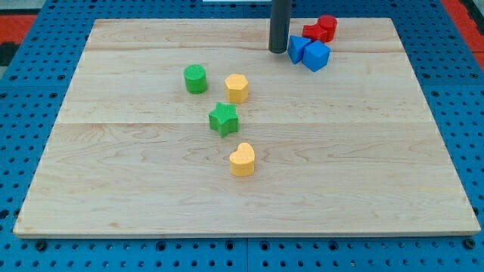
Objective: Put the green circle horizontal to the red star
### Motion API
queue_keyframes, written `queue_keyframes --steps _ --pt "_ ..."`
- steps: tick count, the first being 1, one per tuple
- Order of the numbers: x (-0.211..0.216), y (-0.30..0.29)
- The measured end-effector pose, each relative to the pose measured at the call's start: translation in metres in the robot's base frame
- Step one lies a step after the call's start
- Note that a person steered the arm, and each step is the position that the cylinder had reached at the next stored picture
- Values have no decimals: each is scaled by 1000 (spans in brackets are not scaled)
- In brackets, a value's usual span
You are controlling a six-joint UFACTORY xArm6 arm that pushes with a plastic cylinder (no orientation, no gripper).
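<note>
**Tip parked by the blue blocks, green circle off to the view's left**

Right, camera view, the only one. My tip (278, 51) sits on the wooden board (363, 181) near the view's top, rod upright. It's a bare rod w/ no jaws, so it grasps nothing; it rests just beside the blue blocks, and I can't tell if it touches.

Green circle (196, 78): short ribbed cylinder, bright green, flat top, upright. It stands well apart from the tip, to the view's left and a bit lower.

Red blocks (321, 29) lie just to the view's right of the tip, slightly higher, at the board's top edge; one is a star, the other a cylinder behind it to the right. Two blue blocks (309, 53) sit right beside the tip on its right, touching each other and the red ones.

Yellow block (237, 88) is just right of the green circle. Green star (223, 119) is below it, yellow heart (242, 159) lower again, both well below-left of the tip.

No containers; everything lies on the board.
</note>
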State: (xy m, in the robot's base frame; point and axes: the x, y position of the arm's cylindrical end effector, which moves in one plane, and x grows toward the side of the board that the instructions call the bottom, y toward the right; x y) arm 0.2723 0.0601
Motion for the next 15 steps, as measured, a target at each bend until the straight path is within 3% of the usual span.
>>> queue_keyframes --steps 3,5,7,9,10,11,13,15 --pt "23 -7" --pt "95 -31" --pt "80 -171" --pt "69 -232" --pt "82 -243" --pt "65 -279" --pt "13 -276" --pt "50 -289"
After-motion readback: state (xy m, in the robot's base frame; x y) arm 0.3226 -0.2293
